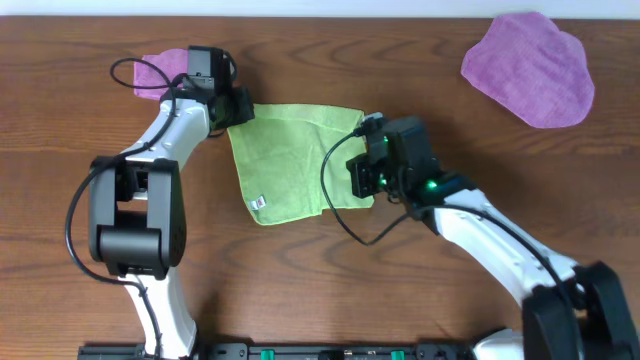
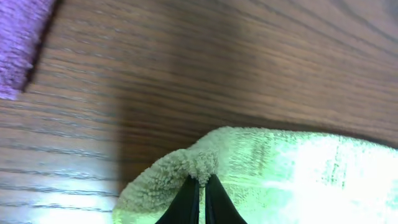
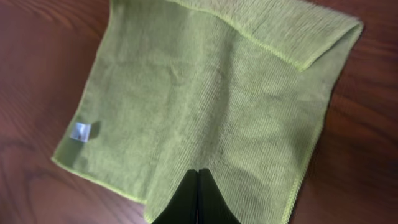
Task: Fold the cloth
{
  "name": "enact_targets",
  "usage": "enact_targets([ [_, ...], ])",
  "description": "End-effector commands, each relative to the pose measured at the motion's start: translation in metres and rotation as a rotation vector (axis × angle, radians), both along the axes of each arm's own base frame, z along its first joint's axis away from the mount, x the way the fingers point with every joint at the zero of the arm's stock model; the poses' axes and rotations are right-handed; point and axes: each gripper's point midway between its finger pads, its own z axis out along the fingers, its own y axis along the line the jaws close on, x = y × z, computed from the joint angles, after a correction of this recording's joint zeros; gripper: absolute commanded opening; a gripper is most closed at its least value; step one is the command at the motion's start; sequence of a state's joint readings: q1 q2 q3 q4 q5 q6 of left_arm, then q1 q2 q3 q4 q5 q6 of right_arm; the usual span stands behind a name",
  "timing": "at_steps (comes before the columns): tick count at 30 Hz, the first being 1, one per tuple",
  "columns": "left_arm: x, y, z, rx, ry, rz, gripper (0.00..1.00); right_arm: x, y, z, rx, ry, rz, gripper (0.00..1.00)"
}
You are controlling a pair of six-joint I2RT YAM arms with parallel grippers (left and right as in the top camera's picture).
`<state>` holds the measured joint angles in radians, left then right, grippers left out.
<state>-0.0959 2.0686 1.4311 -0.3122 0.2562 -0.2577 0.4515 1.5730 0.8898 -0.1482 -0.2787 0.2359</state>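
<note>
The left pincer (image 2: 200,182) gripped a corner of the cloth (image 2: 292,174) at its tips. The right pincer (image 3: 198,174) was closed over the cloth's right side.

The white-and-black left arm (image 1: 160,135) is stretched forward from its base and angled inward, the wrist being turned toward the right. The black two-finger left gripper (image 2: 202,182) is closed, a tuft at the corner of the lime-green microfibre cloth (image 2: 280,168) being pinched between its tips. The white-and-black right arm (image 1: 490,235) is extended diagonally forward and leftward, with green lights lit at the wrist. The black two-finger right gripper (image 3: 198,172) is pressed closed, fingers touching; whether anything is pinched cannot be told.
</note>
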Motion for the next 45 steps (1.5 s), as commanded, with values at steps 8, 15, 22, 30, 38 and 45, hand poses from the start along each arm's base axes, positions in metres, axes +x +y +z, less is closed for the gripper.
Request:
enact_targets([
  [8,-0.004,-0.023,0.001,0.004,0.007,-0.064,0.06,0.041,0.024,-0.027,-0.019,-0.013,0.039,0.02],
  [15,-0.007,-0.023,-0.001,0.007,0.025,-0.064,0.06,0.071,0.030,-0.029,-0.064,-0.053,0.036,0.02],
  [22,-0.007,-0.022,-0.001,0.009,0.023,-0.062,0.06,0.084,0.027,-0.046,-0.080,-0.032,0.027,0.01],
  [30,-0.007,-0.022,-0.001,0.009,0.024,-0.062,0.06,0.106,0.022,-0.043,-0.096,-0.055,0.022,0.01],
  [38,-0.007,-0.022,-0.001,0.009,0.024,-0.062,0.06,0.110,0.004,-0.062,-0.119,-0.011,-0.005,0.02],
  [45,-0.007,-0.022,-0.001,0.009,0.025,-0.061,0.06,0.114,0.005,-0.072,-0.124,0.002,-0.004,0.01],
])
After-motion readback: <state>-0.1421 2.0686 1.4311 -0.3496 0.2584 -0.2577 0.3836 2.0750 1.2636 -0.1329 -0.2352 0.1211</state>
